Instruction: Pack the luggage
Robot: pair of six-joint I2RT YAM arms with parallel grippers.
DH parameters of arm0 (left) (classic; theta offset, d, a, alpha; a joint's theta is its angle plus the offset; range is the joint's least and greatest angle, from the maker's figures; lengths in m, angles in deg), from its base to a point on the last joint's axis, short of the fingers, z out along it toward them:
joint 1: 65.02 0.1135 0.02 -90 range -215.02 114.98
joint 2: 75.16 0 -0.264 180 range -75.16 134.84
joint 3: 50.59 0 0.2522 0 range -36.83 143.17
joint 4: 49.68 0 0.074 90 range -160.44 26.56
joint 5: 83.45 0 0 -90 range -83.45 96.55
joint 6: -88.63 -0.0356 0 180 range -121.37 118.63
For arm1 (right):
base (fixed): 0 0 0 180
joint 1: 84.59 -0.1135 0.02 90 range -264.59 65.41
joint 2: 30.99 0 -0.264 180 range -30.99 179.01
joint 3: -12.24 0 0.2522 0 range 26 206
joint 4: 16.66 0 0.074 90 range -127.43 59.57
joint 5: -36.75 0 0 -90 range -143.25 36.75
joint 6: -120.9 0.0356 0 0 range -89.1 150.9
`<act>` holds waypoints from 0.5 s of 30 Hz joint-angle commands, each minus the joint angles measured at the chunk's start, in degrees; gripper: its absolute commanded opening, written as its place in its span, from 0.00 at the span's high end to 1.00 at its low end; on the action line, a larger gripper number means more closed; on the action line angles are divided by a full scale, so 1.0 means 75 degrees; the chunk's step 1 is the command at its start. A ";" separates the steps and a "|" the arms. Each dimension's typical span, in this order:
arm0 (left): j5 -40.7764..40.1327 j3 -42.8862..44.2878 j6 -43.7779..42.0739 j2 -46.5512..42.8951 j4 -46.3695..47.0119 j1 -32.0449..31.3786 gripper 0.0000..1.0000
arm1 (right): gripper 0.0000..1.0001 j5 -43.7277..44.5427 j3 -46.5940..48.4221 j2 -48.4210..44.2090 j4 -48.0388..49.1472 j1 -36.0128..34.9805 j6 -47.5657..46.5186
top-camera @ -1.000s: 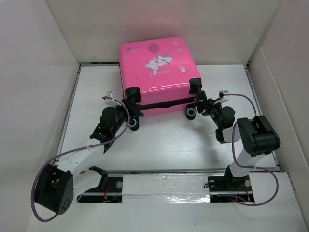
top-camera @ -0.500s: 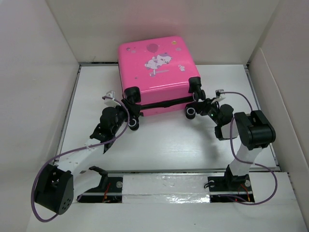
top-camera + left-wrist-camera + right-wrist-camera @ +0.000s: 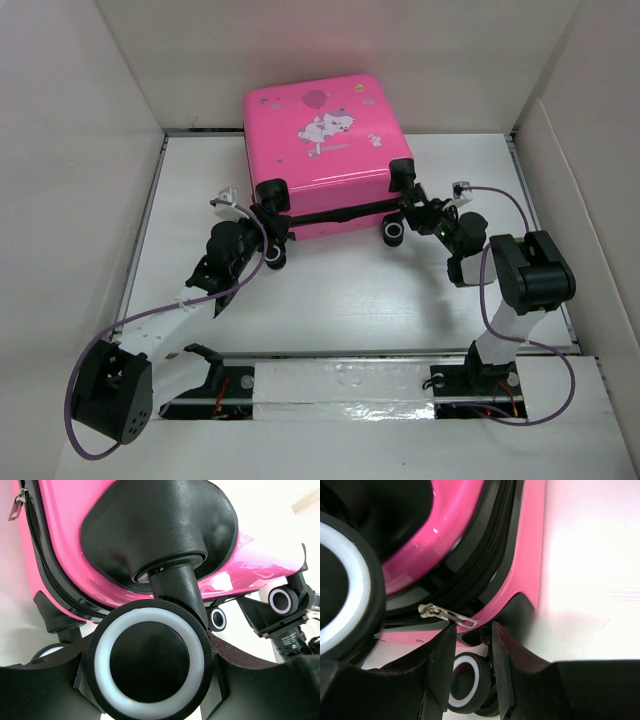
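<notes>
The pink hard-shell suitcase (image 3: 320, 150) lay flat at the back middle of the white surface (image 3: 350, 300), its far edge at the rear wall of the white enclosure (image 3: 60, 150). Its printed face was up, showing a cartoon animal (image 3: 330, 128) and a balloon (image 3: 317, 98), and its wheeled end faced the arm bases. The two shells lay one on the other, with the black zipper trim (image 3: 340, 213) running along the near side.

The left tool (image 3: 147, 650) was at the near-left corner of the case. In the left wrist view a black wheel (image 3: 150, 667) with a white ring filled the space between the two fingers (image 3: 45, 685), which pressed against it from both sides. The tool was clamped on that wheel. The wheel's stem rose into a black housing (image 3: 160, 525) set in the pink shell. Two more wheels showed farther off at the opposite corner.

The right tool (image 3: 472, 630) was at the near-right corner, just beside another white-ringed wheel (image 3: 345, 590). Its fingertips (image 3: 445, 650) stood narrowly apart with a clear gap between them. The metal zipper pull (image 3: 447, 615) lay slanted just above them. Its free end reached the mouth of that gap without being pinched. The zipper track (image 3: 490, 555) ran up between the pink shells. A smaller wheel (image 3: 467, 680) showed through the gap behind the fingers.
</notes>
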 commanded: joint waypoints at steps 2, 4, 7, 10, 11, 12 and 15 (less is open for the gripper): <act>0.0221 0.0223 0.0009 -0.0487 0.1513 -0.0024 1.00 | 0.59 -0.0138 0.0467 -0.0434 0.3995 -0.0064 0.0019; 0.0221 0.0211 0.0009 -0.0498 0.1513 -0.0024 1.00 | 0.59 -0.0173 0.0537 -0.0352 0.3972 -0.0064 0.0090; 0.0209 0.0199 -0.0002 -0.0487 0.1501 -0.0024 1.00 | 0.60 -0.0185 0.0573 -0.0281 0.4077 -0.0215 0.0160; 0.0198 0.0164 -0.0002 -0.0498 0.1513 -0.0024 1.00 | 0.60 -0.0185 0.0561 -0.0293 0.4066 -0.0298 0.0137; 0.0198 0.0164 -0.0002 -0.0510 0.1513 -0.0024 1.00 | 0.59 -0.0185 0.0538 -0.0328 0.4007 -0.0298 0.0090; 0.0198 0.0164 -0.0002 -0.0498 0.1513 -0.0024 1.00 | 0.59 -0.0185 0.0538 -0.0351 0.3902 -0.0298 0.0043; 0.0198 0.0141 -0.0002 -0.0533 0.1501 -0.0024 1.00 | 0.52 -0.0162 0.0468 -0.0492 0.3679 -0.0298 -0.0155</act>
